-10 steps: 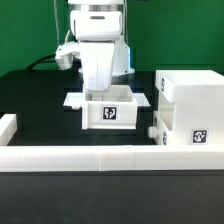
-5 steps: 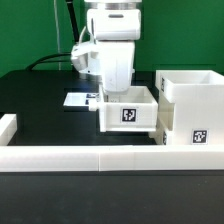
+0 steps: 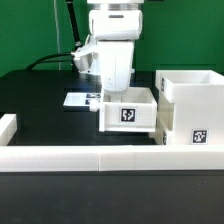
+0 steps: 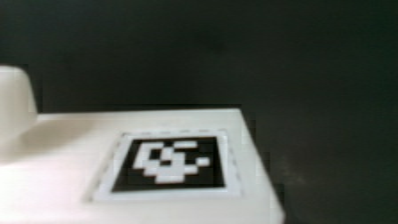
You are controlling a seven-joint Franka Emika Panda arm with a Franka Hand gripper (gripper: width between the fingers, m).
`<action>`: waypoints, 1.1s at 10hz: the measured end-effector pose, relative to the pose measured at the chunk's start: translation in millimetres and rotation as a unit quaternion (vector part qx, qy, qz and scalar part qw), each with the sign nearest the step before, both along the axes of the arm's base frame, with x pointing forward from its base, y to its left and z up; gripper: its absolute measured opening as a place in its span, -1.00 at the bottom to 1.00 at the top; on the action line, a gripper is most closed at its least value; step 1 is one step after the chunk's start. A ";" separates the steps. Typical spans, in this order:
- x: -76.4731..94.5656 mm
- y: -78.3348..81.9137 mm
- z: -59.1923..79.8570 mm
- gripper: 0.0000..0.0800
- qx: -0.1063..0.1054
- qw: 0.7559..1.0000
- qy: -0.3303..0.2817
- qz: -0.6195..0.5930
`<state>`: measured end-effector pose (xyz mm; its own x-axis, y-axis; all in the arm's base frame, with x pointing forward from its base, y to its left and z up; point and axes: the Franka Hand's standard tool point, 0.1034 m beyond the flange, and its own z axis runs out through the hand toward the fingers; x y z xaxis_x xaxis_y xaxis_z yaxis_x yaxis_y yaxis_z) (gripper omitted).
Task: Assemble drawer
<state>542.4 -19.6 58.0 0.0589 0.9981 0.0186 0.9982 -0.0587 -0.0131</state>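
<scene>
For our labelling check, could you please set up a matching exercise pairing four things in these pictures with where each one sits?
Things:
1. gripper
2. tray
3. casing
4. marker board

Places:
A. flat on the black table, behind the tray, toward the exterior view's left
B. at the exterior view's right, open side up
C. near the middle, close beside the casing, tag facing the camera
D. directly above the tray, reaching down at its back wall

Pairs: 1-D, 2-C, 3-B, 4-A
</scene>
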 end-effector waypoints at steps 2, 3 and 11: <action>2.3 0.6 1.8 -0.89 -0.002 1.000 -0.001 0.019; 1.8 2.7 1.9 -0.89 -0.003 1.000 0.002 0.025; 1.3 5.2 0.8 -0.89 -0.002 1.000 0.002 0.022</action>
